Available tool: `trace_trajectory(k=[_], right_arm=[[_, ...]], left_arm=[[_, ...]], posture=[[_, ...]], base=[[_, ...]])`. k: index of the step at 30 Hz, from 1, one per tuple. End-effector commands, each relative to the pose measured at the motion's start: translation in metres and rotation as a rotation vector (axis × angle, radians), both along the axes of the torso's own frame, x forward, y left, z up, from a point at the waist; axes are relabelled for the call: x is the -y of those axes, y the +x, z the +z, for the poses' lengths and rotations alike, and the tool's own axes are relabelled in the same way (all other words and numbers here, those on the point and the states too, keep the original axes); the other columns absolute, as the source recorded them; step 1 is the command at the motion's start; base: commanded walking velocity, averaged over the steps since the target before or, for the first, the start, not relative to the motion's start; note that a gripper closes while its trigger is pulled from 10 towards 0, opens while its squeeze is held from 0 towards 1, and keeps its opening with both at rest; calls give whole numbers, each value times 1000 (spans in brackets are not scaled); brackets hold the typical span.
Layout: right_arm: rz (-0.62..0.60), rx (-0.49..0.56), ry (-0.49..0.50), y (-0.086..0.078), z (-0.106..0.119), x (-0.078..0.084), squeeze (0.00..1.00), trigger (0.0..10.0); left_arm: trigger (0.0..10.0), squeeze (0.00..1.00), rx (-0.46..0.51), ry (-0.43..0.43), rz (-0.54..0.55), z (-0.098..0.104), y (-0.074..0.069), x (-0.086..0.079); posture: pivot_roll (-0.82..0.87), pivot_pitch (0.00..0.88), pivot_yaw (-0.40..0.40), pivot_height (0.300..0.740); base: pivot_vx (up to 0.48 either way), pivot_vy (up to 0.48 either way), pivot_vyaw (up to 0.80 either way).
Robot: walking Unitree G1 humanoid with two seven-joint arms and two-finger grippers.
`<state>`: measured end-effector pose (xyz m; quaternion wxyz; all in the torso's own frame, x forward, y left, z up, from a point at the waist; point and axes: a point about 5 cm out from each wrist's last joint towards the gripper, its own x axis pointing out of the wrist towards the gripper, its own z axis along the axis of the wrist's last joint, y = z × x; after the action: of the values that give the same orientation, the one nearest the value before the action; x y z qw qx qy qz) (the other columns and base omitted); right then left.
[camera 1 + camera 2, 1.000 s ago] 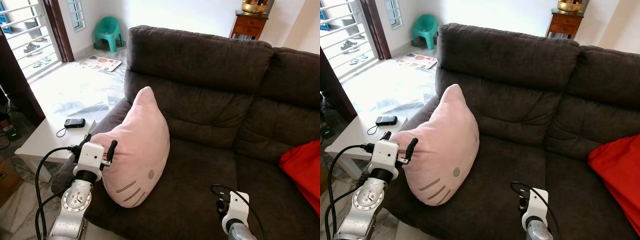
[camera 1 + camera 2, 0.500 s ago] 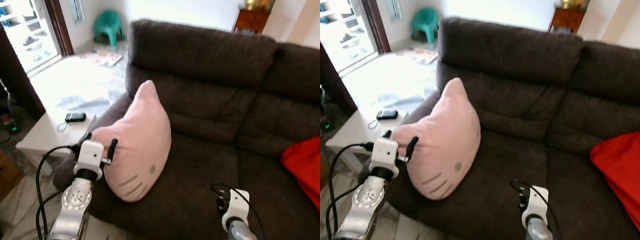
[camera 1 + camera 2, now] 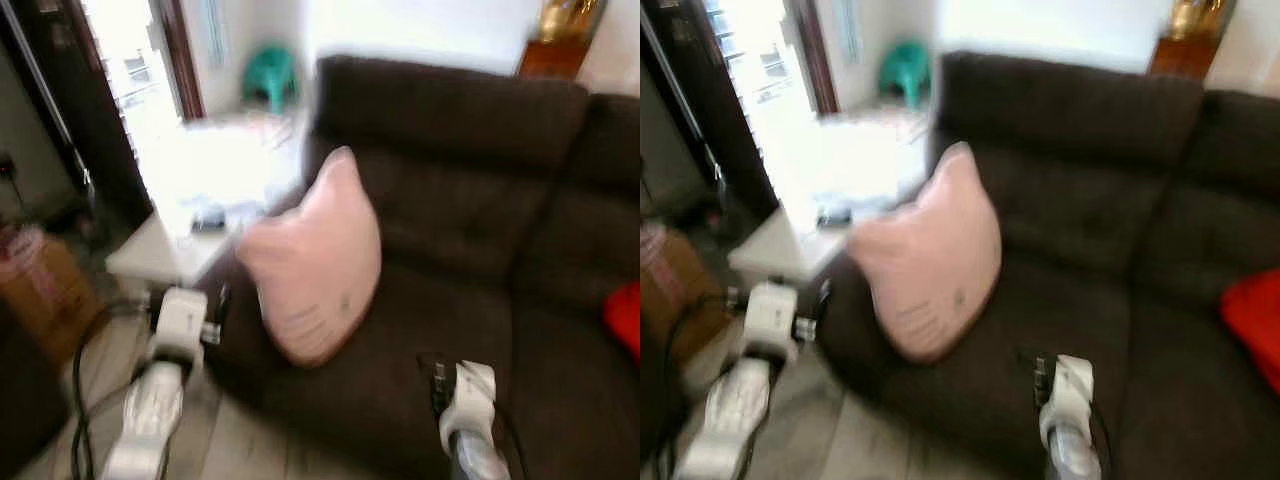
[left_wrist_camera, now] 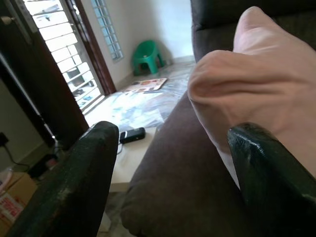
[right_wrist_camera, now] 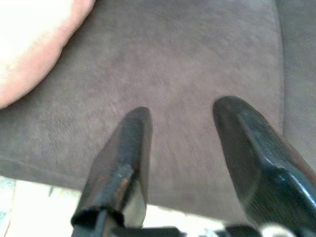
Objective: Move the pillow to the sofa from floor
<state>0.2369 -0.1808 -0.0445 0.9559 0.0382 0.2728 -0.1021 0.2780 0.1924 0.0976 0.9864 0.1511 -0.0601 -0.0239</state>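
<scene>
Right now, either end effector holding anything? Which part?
Nothing held. Left end effector is open, apart from the pillow on the sofa. Right end effector is open over the seat.

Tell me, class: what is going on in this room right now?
A humanoid robot faces a dark sofa. A pink pillow stands on the seat, propped at the armrest end, so it is off the floor. The left gripper is open beside the pillow, holding nothing. The right gripper hangs open over the seat edge. The head views are blurred.

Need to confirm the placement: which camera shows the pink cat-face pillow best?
Left eye view: the whole pink cat-face pillow leans on the dark brown sofa, though blurred. The right eye view matches. Left wrist view is sharper but partial; right wrist catches an edge.
</scene>
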Motion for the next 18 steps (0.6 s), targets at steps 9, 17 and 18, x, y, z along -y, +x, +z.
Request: trace_trajectory(k=[9,17,18], right_arm=[[-11,28,-31,6,6,8,0,10000],[17,-71,-14,-6,-6,8,0,10000],[19,-85,-10,-8,-7,8,0,10000]], left_arm=[[10000,0,-117,-82,45,-24,3,-3],[10000,0,-405,-160,160,-86,-22,-28],[10000,0,-435,-165,172,-92,-25,-30]], posture=[[128,0,-69,740],[120,0,-76,740],[118,0,-77,740]], base=[[-111,0,0],[0,0,0],[0,0,0]])
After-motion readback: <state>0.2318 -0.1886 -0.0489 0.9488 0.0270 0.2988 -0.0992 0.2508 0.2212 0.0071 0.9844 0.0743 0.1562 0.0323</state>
